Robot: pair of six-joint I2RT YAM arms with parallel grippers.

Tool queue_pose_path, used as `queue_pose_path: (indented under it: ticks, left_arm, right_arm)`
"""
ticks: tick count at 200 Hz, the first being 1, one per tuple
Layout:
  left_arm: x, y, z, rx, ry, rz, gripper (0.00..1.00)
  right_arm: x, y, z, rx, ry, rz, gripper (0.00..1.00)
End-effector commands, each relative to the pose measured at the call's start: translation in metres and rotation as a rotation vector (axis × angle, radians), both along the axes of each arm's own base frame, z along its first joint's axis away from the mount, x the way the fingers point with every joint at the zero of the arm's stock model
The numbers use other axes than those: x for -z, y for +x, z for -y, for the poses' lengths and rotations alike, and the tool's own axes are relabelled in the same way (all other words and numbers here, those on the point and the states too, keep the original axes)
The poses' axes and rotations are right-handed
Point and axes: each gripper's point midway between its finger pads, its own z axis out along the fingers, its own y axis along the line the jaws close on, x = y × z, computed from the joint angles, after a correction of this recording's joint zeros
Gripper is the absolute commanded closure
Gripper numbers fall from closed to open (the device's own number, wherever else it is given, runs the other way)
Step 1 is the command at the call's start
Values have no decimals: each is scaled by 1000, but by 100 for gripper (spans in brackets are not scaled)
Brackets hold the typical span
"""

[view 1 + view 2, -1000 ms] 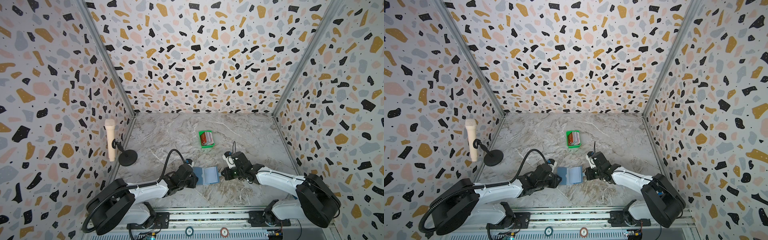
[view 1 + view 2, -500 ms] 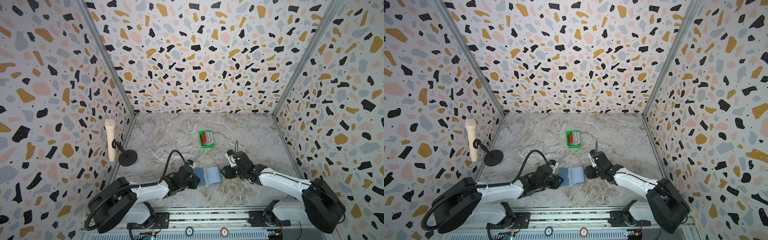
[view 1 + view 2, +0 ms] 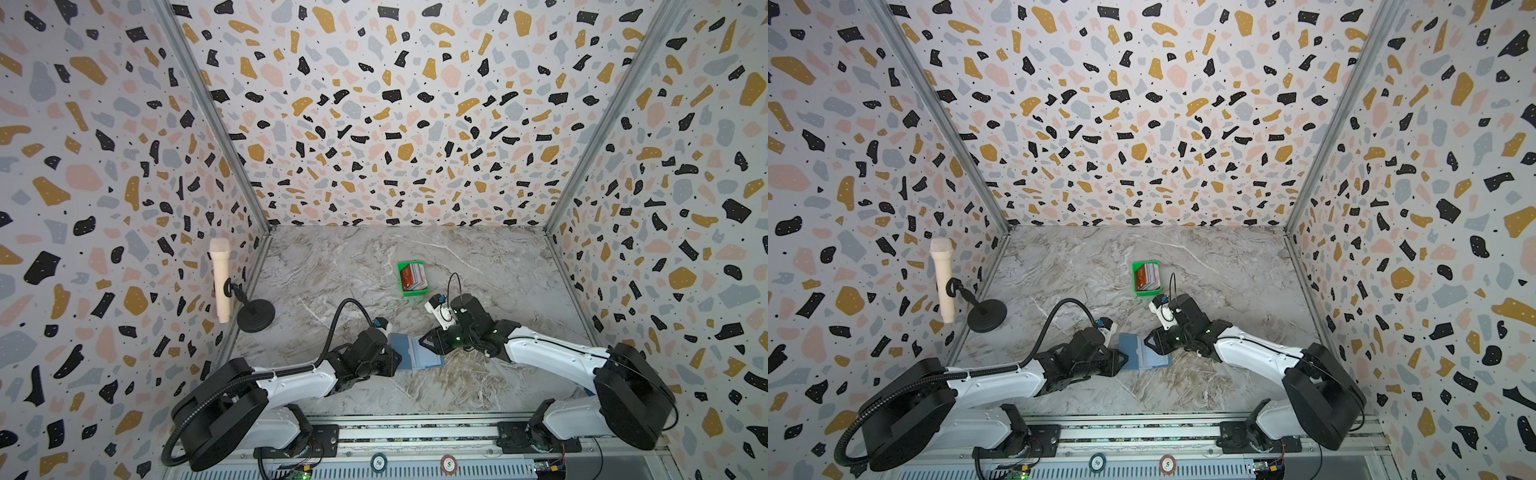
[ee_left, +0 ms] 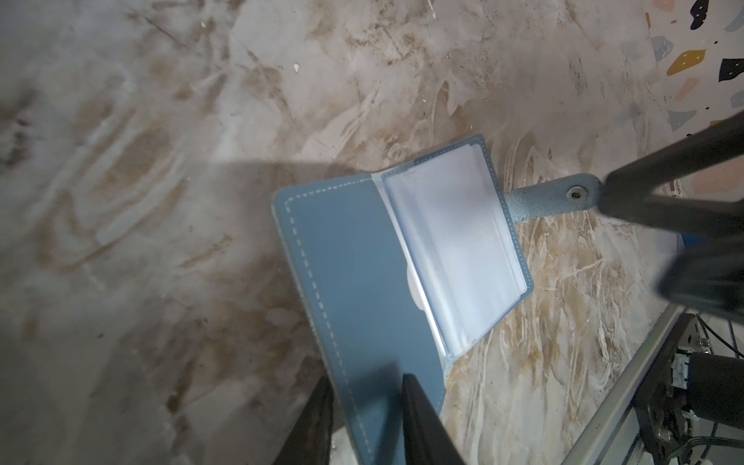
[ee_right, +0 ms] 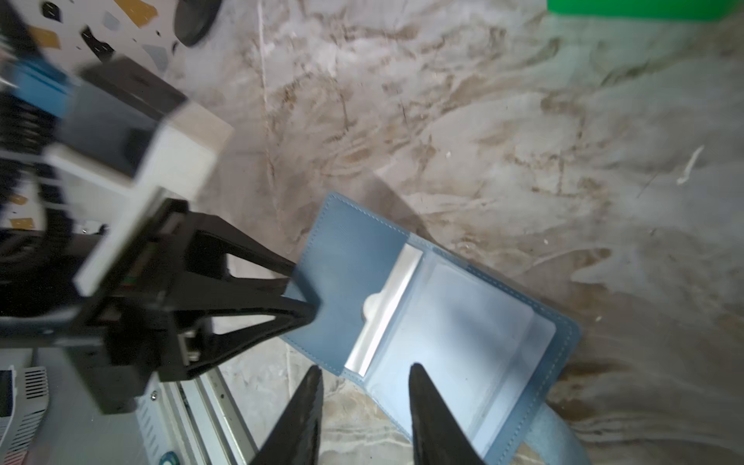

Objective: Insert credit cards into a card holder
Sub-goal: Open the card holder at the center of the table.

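So the holder (image 3: 411, 353) is lying open on the table (image 3: 478, 257), near side, roughly in the middle, right between the two arms. The plain blue cover is on the left and the clear sleeves (image 4: 455, 241) are on the right. The snap tab (image 4: 555, 197) sticks out further right. The left claw (image 4: 366, 386) is open around the outer edge of that left cover, one finger on top and one outside it. The right claw (image 5: 364, 374) has its jaws apart over the sleeve side, gripping nothing, with both fingertips well above the holder. The cards (image 3: 413, 276) sit bunched in a green tray (image 3: 409, 293) farther back, well apart from the holder.
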Motion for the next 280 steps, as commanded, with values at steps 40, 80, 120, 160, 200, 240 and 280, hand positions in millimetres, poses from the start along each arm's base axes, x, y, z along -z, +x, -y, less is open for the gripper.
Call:
queue_pose_path:
  ticks: [40, 80, 120, 160, 200, 240, 280]
  left_arm:
    - [-32, 5, 2, -4, -49, 70, 67]
    - [-29, 5, 3, 1, -52, 59, 69]
    - [-32, 6, 2, -5, -56, 65, 70]
    - [-57, 10, -10, -40, -86, 111, 69]
    - [-69, 13, 2, -50, -194, 119, 74]
    - [-23, 15, 14, -10, -105, 39, 82]
    - [1, 16, 10, 0, -20, 15, 86]
  right_arm:
    - [49, -9, 12, 18, -182, -23, 65]
    - [4, -14, -18, -67, -117, 97, 65]
    - [8, -11, -39, -112, -99, 88, 69]
    - [45, -14, -41, -124, -135, 25, 71]
    - [54, -19, -40, -122, -131, -1, 72]
    - [42, -19, -38, -115, -117, 16, 71]
    - [16, -11, -29, -78, -106, 63, 63]
